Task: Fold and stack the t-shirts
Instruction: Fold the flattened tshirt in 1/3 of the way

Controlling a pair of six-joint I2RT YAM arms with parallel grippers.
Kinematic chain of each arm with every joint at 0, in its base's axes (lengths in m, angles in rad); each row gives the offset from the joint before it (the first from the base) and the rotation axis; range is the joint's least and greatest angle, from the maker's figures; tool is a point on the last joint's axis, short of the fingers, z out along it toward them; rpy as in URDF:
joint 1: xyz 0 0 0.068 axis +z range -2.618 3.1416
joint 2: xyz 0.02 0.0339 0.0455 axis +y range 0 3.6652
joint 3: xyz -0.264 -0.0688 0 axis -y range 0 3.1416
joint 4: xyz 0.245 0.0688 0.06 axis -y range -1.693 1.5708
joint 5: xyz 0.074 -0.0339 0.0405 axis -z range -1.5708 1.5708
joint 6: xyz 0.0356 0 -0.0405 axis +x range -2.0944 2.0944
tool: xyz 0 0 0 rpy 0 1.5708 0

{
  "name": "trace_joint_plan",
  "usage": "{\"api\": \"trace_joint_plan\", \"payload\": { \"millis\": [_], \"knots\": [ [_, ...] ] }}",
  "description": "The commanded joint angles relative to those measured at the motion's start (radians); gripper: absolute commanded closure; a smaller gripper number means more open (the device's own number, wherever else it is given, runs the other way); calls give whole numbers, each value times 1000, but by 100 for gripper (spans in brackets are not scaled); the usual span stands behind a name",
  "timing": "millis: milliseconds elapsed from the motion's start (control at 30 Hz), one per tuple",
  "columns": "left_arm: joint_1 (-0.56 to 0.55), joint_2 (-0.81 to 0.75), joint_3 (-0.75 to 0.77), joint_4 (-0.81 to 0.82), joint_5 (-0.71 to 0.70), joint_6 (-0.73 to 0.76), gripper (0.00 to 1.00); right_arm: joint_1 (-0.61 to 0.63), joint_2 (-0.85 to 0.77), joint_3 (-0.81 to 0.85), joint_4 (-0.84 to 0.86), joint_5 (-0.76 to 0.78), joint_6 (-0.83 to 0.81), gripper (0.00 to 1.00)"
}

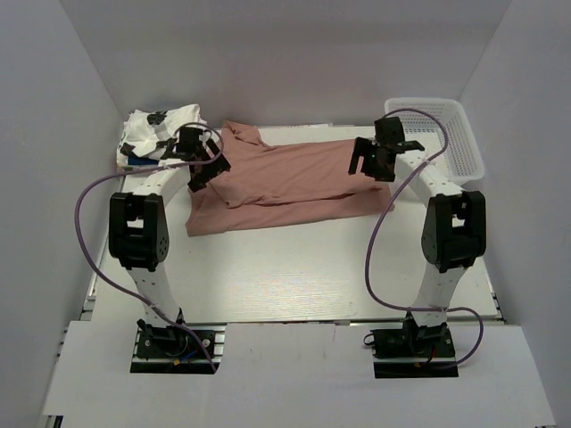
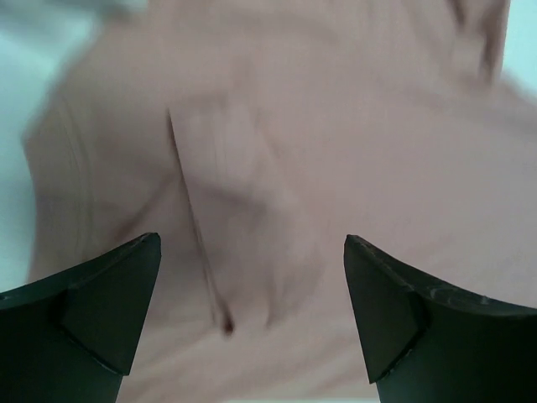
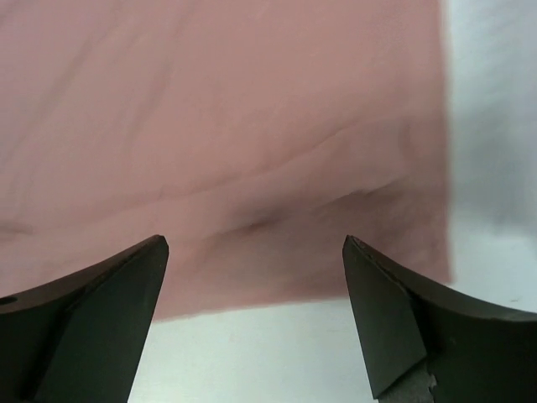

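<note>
Both pincers are seen spread wide and empty, the left pincer (image 2: 252,252) over the left end of the pink t-shirt (image 1: 285,178), the right pincer (image 3: 256,248) over its right edge. That shirt is laid across the far middle of the surface (image 1: 294,276), apparently folded lengthwise only. The white printed t-shirt (image 1: 159,127) is heaped far left over a blue one (image 1: 132,163) — both judged unfolded.

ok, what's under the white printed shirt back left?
A sliver of blue cloth peeks out below the white printed shirt at its near-left edge. The rest underneath is covered.
</note>
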Motion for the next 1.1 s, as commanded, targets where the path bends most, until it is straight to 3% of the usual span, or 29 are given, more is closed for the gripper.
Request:
{"api": "trace_joint_plan", "payload": {
  "millis": [0,33,233,400,567,767,800,867,933,1067],
  "knots": [
    [-36,-156,-143,63,173,73,0,61,-108,-116,71,-108,-21,10],
    [-46,-180,-204,88,248,82,0,71,-131,-163,108,-124,-1,10],
    [-82,-136,-219,83,247,73,0,88,-122,-266,145,-130,34,10],
    [-93,-82,-199,46,216,73,17,88,-115,-285,139,-98,37,10],
    [-102,-71,-222,43,159,62,24,86,-104,-286,125,-73,28,10],
    [-102,-38,-195,23,141,62,44,84,-79,-289,128,-73,30,10],
    [-102,-12,-182,34,141,62,57,84,-81,-291,129,-73,31,10],
    [-102,13,-159,14,132,62,72,83,-78,-288,128,-73,33,10],
    [-102,31,-123,5,132,71,100,84,-79,-289,128,-73,31,10],
    [-102,5,-113,74,176,115,100,81,-89,-303,129,-39,28,10]
  ]
}}
